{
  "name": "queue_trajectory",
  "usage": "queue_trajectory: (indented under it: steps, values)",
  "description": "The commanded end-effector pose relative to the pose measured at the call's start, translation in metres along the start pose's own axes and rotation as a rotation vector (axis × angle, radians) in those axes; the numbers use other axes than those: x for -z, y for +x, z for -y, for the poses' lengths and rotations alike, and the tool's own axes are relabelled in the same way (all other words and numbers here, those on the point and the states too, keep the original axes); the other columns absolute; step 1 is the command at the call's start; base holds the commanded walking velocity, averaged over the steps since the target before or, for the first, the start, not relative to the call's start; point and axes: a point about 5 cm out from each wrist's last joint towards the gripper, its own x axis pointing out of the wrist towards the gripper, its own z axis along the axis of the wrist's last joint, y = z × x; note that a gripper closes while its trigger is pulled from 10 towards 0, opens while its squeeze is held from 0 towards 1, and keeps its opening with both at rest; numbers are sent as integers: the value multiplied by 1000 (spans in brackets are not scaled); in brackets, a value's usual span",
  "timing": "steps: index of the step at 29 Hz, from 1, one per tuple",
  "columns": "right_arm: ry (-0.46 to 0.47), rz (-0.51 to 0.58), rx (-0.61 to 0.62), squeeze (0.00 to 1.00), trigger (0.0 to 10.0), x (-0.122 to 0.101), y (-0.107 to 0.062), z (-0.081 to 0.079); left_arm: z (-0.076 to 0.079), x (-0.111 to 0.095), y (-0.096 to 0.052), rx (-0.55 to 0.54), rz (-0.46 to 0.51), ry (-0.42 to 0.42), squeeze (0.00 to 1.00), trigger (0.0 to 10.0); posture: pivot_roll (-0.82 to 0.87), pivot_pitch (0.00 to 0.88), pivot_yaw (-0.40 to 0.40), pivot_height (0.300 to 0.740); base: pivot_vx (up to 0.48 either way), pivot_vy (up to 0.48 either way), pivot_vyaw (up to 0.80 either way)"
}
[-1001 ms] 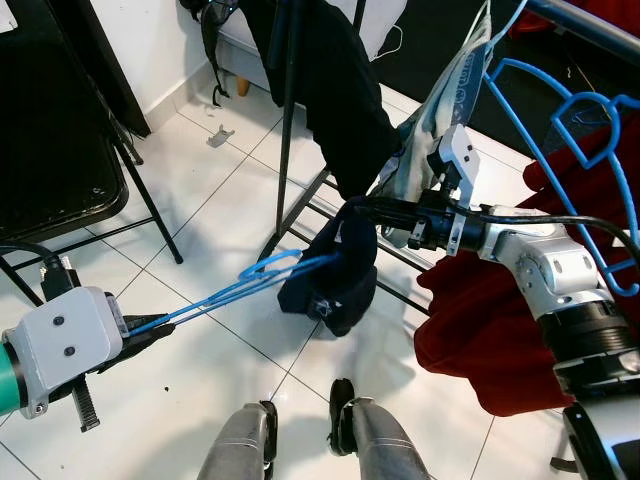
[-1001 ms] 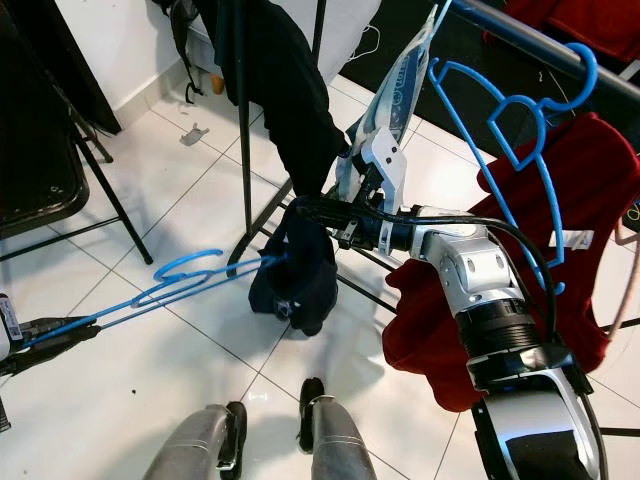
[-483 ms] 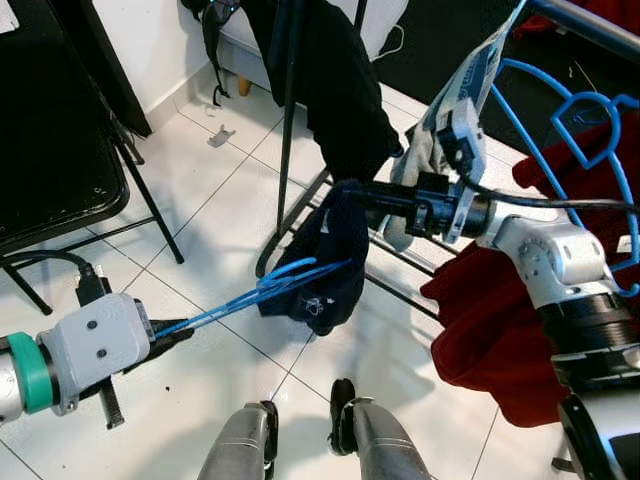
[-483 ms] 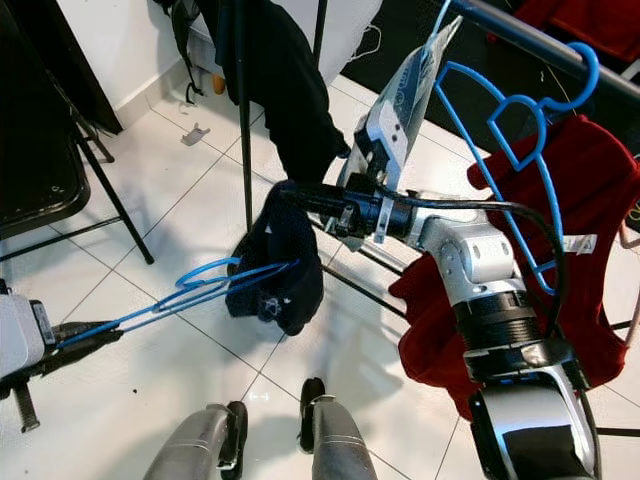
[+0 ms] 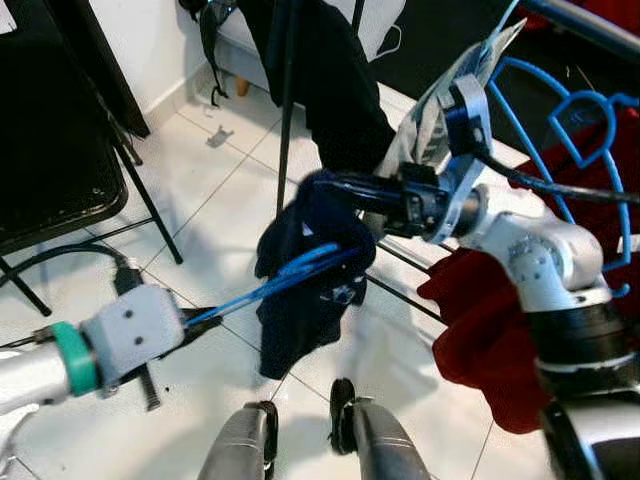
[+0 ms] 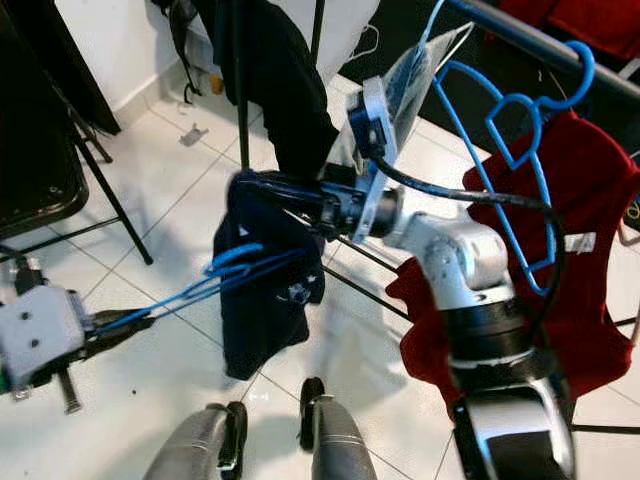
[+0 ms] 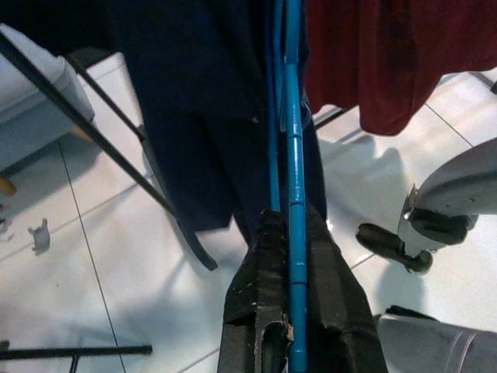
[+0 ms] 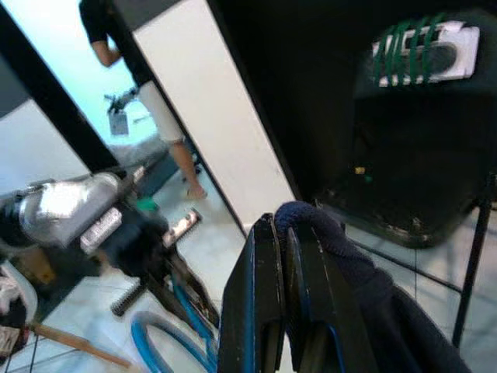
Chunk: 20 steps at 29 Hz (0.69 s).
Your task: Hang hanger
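Note:
My left gripper (image 5: 197, 317) is shut on the straight end of a blue plastic hanger (image 5: 300, 268), which points up and to the right into a dark navy garment (image 5: 305, 310). In the left wrist view the hanger (image 7: 293, 155) runs between the black fingers (image 7: 252, 311) into the navy cloth (image 7: 202, 116). My right gripper (image 5: 322, 184) is shut on the garment's top edge and holds it up in front of the clothes rack; its wrist view has the fabric (image 8: 342, 272) pinched between the fingers (image 8: 256, 311).
A metal rack rail (image 5: 585, 22) crosses the upper right with another blue hanger (image 5: 590, 110) and a red garment (image 5: 480, 320) on it. Black clothes (image 5: 330, 70) hang behind. A black folding chair (image 5: 60, 150) stands left. A person (image 8: 136, 62) stands far off. My feet (image 5: 300, 440) are on white tiles.
My right gripper has lifted the navy garment higher and to the left, so it now hangs longer. My left arm has moved right, with the hanger further into the cloth.

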Motion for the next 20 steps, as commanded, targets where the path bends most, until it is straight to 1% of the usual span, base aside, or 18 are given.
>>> queue_trajectory:
  steps: [1, 3, 4, 5, 7, 8, 11, 12, 14, 15, 17, 18, 19, 20]
  values:
    - [-6, 48, -20, 0, 0, -5, 8, -9, 3, 4, 4, -11, -19, 7, 0, 10000, 45, 233, -6, 740, 0, 0, 0]
    - [-6, 48, -20, 0, 0, -5, 8, -9, 3, 4, 4, -11, -19, 7, 0, 10000, 45, 233, -6, 740, 0, 0, 0]
    - [-12, 48, 6, 0, 0, -3, 8, -8, 2, 4, 2, -14, -27, 11, 0, 10000, 45, 233, -6, 740, 0, 0, 0]
    - [-12, 48, 6, 0, 0, -3, 8, -8, 2, 4, 2, -14, -27, 11, 0, 10000, 45, 233, -6, 740, 0, 0, 0]
    - [-27, 12, 126, 0, 0, 2, -8, 6, 3, 5, -9, 5, -56, 14, 0, 10000, 47, 242, -9, 740, 0, 0, 0]
    - [-31, 6, 174, 0, 0, 3, -13, 11, 2, 7, -11, -8, -67, 17, 0, 10000, 49, 241, -12, 740, 0, 0, 0]
    - [-31, 5, 201, 0, 0, 2, -16, 13, 2, 8, -12, -19, -74, 20, 0, 10000, 49, 241, -12, 740, 0, 0, 0]
    - [-24, 18, 213, 0, 0, 0, -15, 13, 1, 9, -8, -36, -74, 22, 0, 10000, 45, 241, -13, 740, 0, 0, 0]
    - [-1, 51, 236, 0, 0, -3, -10, 12, -1, 10, 3, -93, -60, 17, 0, 10000, 42, 240, -12, 740, 0, 0, 0]
    - [-1, 51, 236, 0, 0, -3, -10, 12, -1, 10, 3, -93, -60, 17, 0, 10000, 42, 240, -12, 740, 0, 0, 0]
    - [24, 81, 265, 0, 0, -3, -4, 9, -6, 12, 15, -184, -72, 31, 0, 10000, 40, 238, -7, 740, 0, 0, 0]
    - [24, 81, 265, 0, 0, -3, -4, 9, -6, 12, 15, -184, -72, 31, 0, 10000, 40, 238, -7, 740, 0, 0, 0]
    - [31, 90, 274, 0, 0, -3, -2, 7, -8, 12, 18, -217, -77, 38, 0, 10000, 40, 238, -7, 740, 0, 0, 0]
    - [46, 108, 277, 0, 0, -2, 0, 4, -8, 11, 21, -238, -69, 22, 0, 10000, 38, 240, -4, 740, 0, 0, 0]
